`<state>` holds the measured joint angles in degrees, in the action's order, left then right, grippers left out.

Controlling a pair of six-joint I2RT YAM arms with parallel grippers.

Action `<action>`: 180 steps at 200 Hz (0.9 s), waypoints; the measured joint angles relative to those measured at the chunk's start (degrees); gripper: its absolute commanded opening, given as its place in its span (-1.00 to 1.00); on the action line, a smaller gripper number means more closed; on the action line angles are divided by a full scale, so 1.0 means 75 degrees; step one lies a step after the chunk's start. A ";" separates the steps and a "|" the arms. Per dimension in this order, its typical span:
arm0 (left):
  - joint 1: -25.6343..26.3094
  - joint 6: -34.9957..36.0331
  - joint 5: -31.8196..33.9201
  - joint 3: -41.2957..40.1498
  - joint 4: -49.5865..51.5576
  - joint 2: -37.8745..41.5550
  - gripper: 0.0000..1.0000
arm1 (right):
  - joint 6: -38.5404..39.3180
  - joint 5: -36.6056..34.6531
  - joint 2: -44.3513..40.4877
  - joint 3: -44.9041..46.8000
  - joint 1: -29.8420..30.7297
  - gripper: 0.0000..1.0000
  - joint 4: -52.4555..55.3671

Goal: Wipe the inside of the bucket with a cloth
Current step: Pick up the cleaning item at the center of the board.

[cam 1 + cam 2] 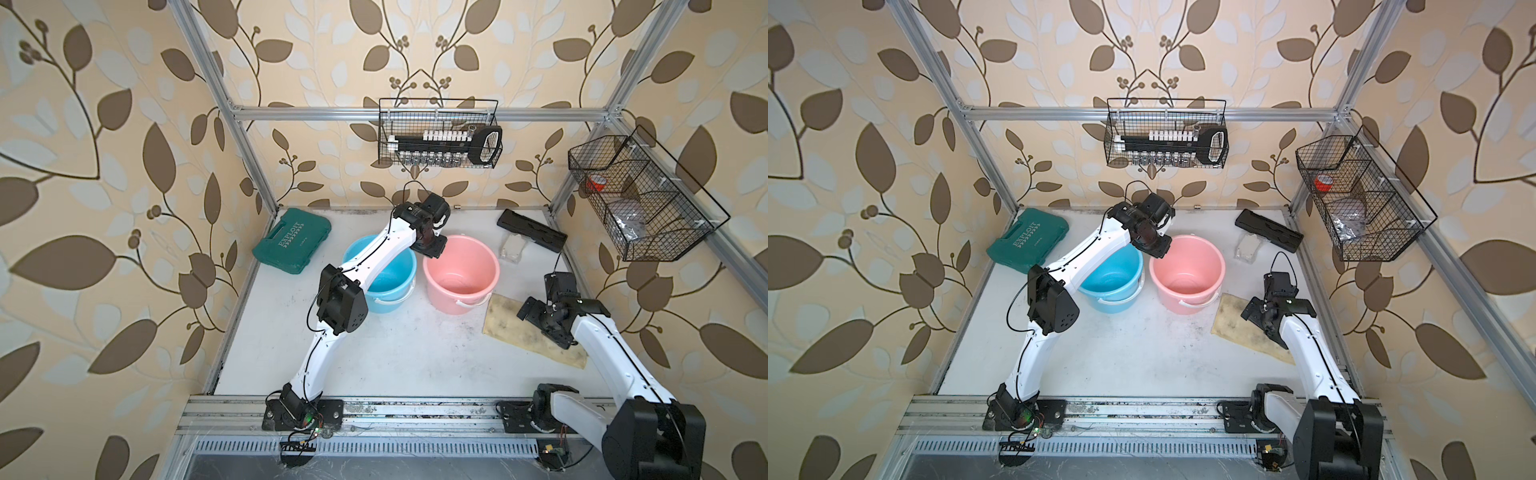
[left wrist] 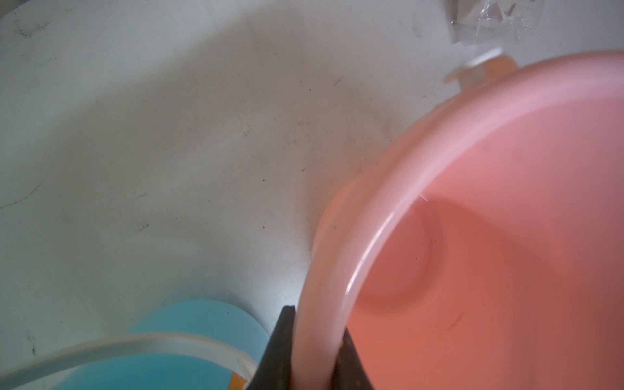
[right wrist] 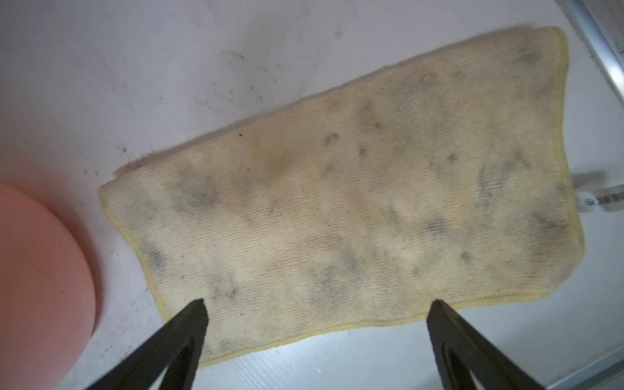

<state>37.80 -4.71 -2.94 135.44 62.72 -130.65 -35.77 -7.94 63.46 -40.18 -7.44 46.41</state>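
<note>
A pink bucket [image 1: 451, 301] [image 1: 1185, 276] stands upright and empty on the white table, in both top views. My left gripper [image 1: 430, 249] [image 2: 315, 320] is shut on its far-left rim [image 2: 371, 236], one finger inside and one outside. The cloth [image 1: 507, 320] [image 1: 1231, 320] [image 3: 337, 202], pale yellow with grey-brown stains, lies flat just right of the bucket. My right gripper [image 1: 540, 326] [image 3: 319, 304] hangs over it, open wide, with nothing between its fingers. The pink bucket's side [image 3: 40, 270] shows at the edge of the right wrist view.
A blue bucket [image 1: 395, 274] [image 2: 189, 324] stands close to the left of the pink one, under my left arm. A green tool case [image 1: 293, 241], a black case [image 1: 532, 230] and a clear packet [image 1: 513, 247] lie at the back. Wire baskets [image 1: 440, 133] [image 1: 640, 199] hang on the frame.
</note>
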 measured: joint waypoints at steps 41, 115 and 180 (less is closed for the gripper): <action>0.0000 -0.0003 -0.0006 -0.0475 -0.0227 0.0315 -1.00 | 0.0055 0.0175 0.0874 -0.0102 -0.0262 0.98 -0.0044; 0.0000 -0.0015 -0.0175 -0.0731 -0.0402 0.0545 -1.00 | 0.0239 0.0367 0.2075 -0.0201 -0.0519 0.97 -0.0507; 0.0000 -0.0017 -0.0216 -0.0731 -0.0411 0.0545 -1.00 | 0.0344 0.0501 0.2815 -0.0460 -0.0612 0.96 -0.0635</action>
<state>37.80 -4.84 -4.56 129.95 59.64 -126.56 -33.19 -4.19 84.58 -43.64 -12.03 41.65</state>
